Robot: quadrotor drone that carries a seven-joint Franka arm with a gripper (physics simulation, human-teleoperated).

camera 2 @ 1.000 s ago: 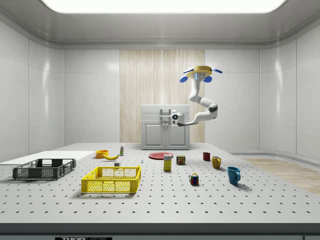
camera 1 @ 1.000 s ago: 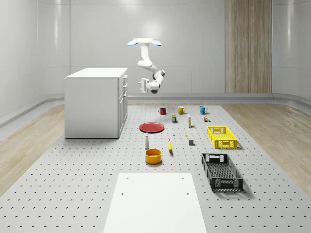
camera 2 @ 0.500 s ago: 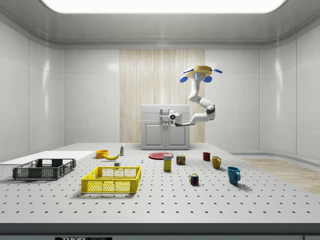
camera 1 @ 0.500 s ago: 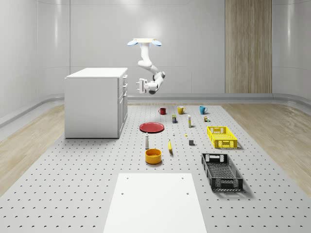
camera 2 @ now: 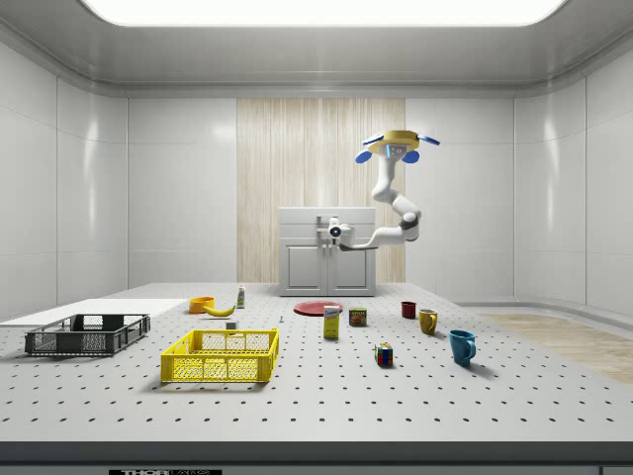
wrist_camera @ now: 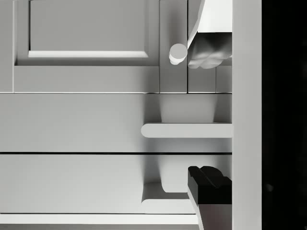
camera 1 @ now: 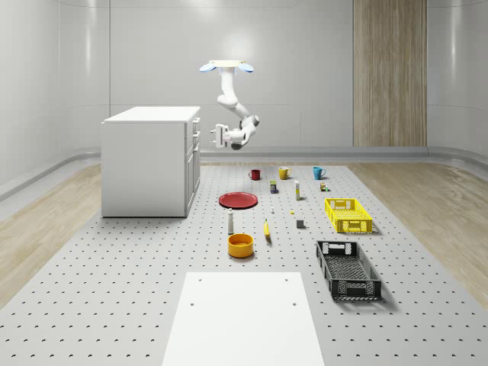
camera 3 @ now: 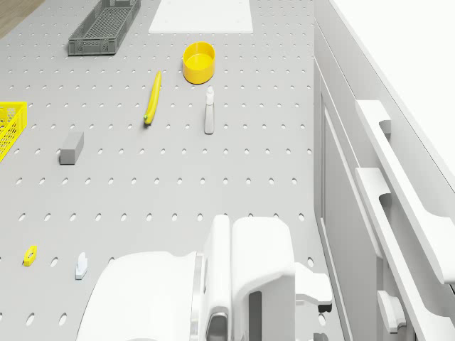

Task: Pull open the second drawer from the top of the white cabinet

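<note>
Pegboard floor [camera 1: 114, 274] under cabinet [camera 1: 149, 164], crates [camera 1: 348, 215]

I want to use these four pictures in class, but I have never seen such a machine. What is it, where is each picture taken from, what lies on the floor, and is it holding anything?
It is a simulated flying drone carrying a jointed arm that ends in a two-finger gripper. One camera looks down on the whole scene, one stands at the side, one sits on the drone, one on the wrist. The drone hovers beside the white cabinet, gripper level with its drawer handles, holding nothing. On the floor lie a red plate, mugs, a banana and crates.

Bright, even overhead light; soft shadows
</note>
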